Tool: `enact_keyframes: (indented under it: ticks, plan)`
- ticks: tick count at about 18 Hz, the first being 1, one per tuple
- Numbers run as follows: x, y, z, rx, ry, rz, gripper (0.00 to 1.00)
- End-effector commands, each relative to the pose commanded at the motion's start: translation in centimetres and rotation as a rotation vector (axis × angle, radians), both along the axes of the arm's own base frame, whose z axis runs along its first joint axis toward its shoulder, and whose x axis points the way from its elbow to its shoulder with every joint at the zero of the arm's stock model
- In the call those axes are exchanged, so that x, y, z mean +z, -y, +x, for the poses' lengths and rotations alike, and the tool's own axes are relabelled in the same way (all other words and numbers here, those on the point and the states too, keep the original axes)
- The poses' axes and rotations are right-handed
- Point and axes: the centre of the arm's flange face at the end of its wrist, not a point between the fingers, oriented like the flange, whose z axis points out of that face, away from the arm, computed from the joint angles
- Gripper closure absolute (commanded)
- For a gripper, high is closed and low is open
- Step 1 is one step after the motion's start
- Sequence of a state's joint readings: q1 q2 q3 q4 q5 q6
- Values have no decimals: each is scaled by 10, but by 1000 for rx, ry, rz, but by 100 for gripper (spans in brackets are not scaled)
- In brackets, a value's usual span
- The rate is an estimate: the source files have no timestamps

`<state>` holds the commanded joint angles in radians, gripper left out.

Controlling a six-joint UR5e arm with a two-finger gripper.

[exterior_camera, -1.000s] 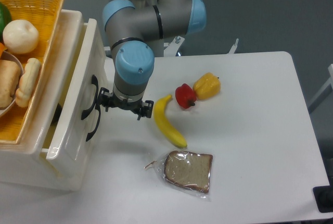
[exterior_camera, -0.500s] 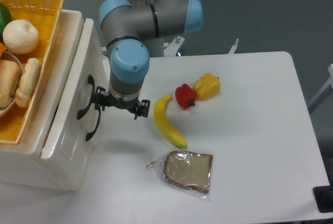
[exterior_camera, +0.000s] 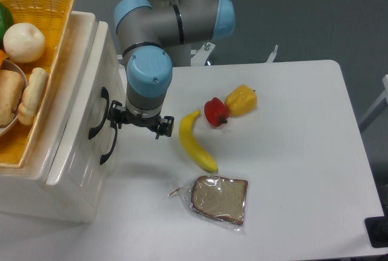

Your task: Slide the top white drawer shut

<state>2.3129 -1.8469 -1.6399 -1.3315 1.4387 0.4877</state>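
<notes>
The top white drawer (exterior_camera: 85,100) sits nearly flush in the cabinet at the table's left edge. The hand (exterior_camera: 137,121) hangs just beside its front, gripping nothing; it is fully open. The closing push looks almost finished, needing only a last nudge inward.
</notes>
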Motion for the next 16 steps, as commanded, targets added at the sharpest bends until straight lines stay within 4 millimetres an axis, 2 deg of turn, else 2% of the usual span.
enact_keyframes:
  ticks: [4, 6, 8, 11, 16]
  plan:
    - [9, 45, -74, -2, -74, -27, 0]
    - [19, 67, -101, -47, -107, -24, 0]
    - [30, 81, -119, -156, -139, -13, 0]
    - [37, 102, -144, -298, -166, -29, 0]
    - [47, 144, -184, -420, -186, -17, 0]
